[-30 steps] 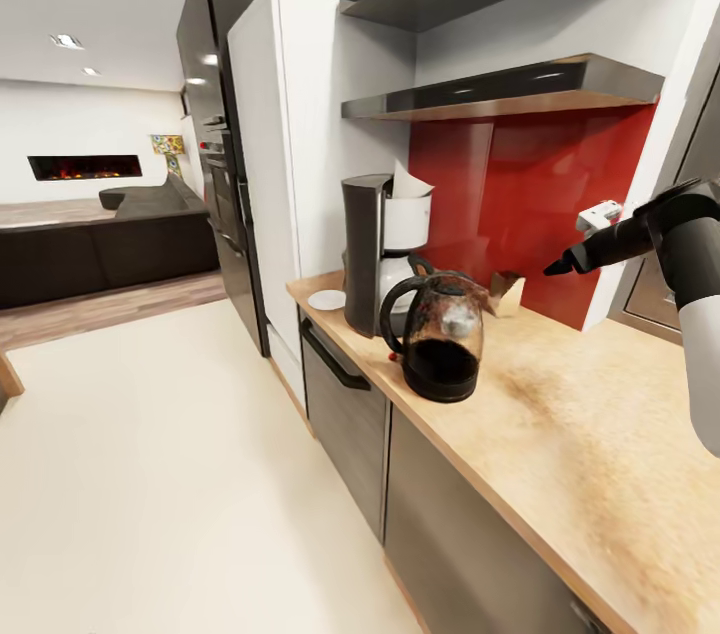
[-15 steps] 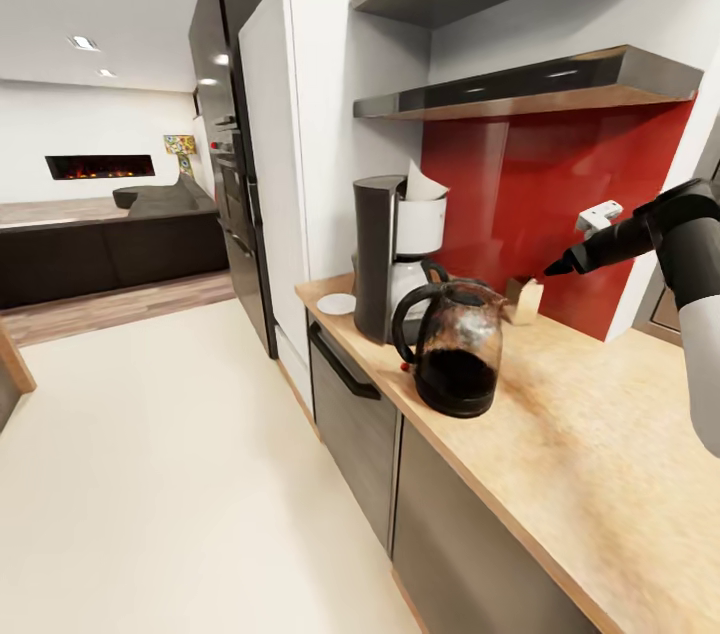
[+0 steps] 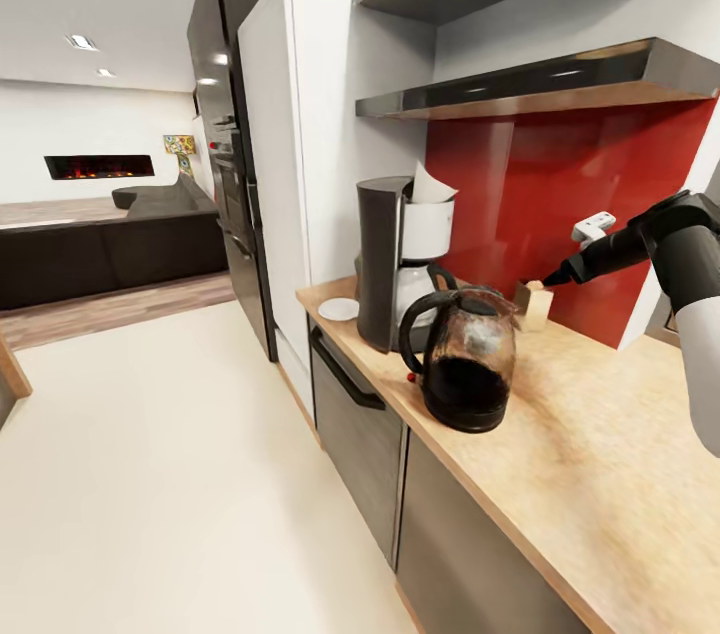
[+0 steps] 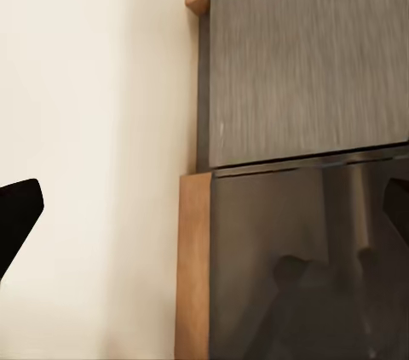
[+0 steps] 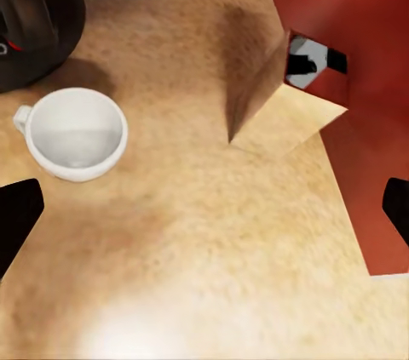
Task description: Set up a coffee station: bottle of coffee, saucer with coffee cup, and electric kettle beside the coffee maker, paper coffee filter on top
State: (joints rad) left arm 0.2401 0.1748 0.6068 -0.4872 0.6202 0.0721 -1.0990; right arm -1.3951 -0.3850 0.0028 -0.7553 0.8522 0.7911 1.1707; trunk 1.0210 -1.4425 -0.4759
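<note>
The right gripper [image 5: 204, 207], fingers spread wide and empty, hovers above the countertop; the white ceramic coffee cup [image 5: 75, 134] lies at its 10 o'clock.

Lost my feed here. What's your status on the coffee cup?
Right gripper open, empty, above the countertop. Coffee cup upright on the counter, not on the saucer. Kettle close beside the cup.
</note>
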